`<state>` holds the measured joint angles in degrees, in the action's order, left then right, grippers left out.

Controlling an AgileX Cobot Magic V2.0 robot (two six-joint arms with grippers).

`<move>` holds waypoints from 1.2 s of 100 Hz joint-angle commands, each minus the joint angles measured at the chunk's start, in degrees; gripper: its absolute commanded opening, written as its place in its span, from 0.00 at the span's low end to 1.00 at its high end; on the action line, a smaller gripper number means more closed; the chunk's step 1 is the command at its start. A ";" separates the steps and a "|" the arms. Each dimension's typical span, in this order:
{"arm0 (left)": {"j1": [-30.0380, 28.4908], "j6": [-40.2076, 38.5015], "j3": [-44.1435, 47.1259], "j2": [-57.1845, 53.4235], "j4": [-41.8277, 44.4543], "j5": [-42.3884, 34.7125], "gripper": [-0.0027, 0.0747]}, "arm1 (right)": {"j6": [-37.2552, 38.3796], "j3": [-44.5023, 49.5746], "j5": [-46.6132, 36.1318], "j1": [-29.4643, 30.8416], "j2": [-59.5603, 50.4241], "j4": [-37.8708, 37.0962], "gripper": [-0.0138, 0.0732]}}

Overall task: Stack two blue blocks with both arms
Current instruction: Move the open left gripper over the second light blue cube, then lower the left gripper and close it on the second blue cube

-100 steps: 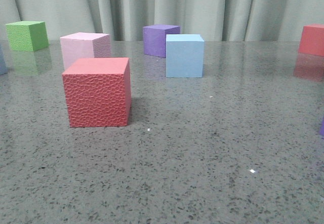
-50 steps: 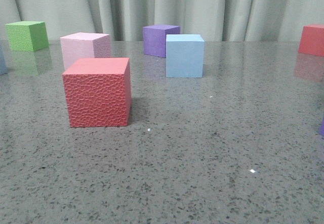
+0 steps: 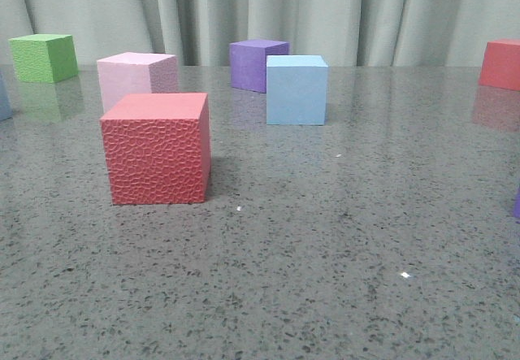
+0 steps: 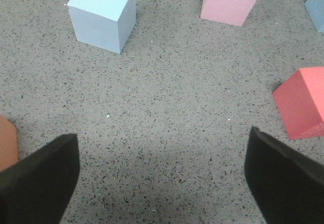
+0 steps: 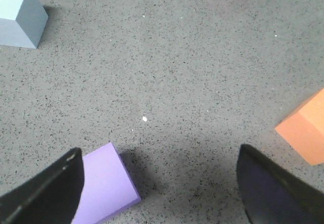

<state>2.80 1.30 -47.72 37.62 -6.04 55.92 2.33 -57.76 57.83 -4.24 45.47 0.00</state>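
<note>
A: Left to right, quick. Where are your blue blocks?

B: One blue block [image 3: 296, 90] sits mid-tabletop [image 3: 325, 238], just right of the purple cube [image 3: 257, 64] and nearer the camera. The other blue block [image 4: 103, 14] shows in the left wrist view, beside the pink cube [image 4: 230, 0].

A: Grippers?

B: Your left gripper [image 4: 162, 178] is spread wide, nothing between the fingers. Your right gripper [image 5: 159, 183] is wide too, a lilac cube [image 5: 104, 186] by one finger.

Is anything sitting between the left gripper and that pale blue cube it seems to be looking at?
Nothing visible. In the left wrist view, only bare speckled table lies between the open left gripper and the blue block; the pink cube and red cube sit off to the side.
</note>
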 commanded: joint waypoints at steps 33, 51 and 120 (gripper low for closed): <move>-0.12 5.38 -6.93 4.27 0.55 -5.82 0.83 | -0.58 -1.34 -2.93 0.34 -0.37 0.00 0.86; -0.12 10.40 -14.83 12.29 2.31 -5.67 0.83 | -0.58 -1.34 -2.94 0.24 -0.37 0.00 0.86; -0.12 20.54 -40.84 46.77 7.47 3.94 0.83 | -0.58 -1.34 -2.94 0.11 -0.37 0.30 0.86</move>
<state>2.80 21.45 -84.39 83.63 0.00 60.05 2.22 -57.76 58.21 -4.24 45.42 0.00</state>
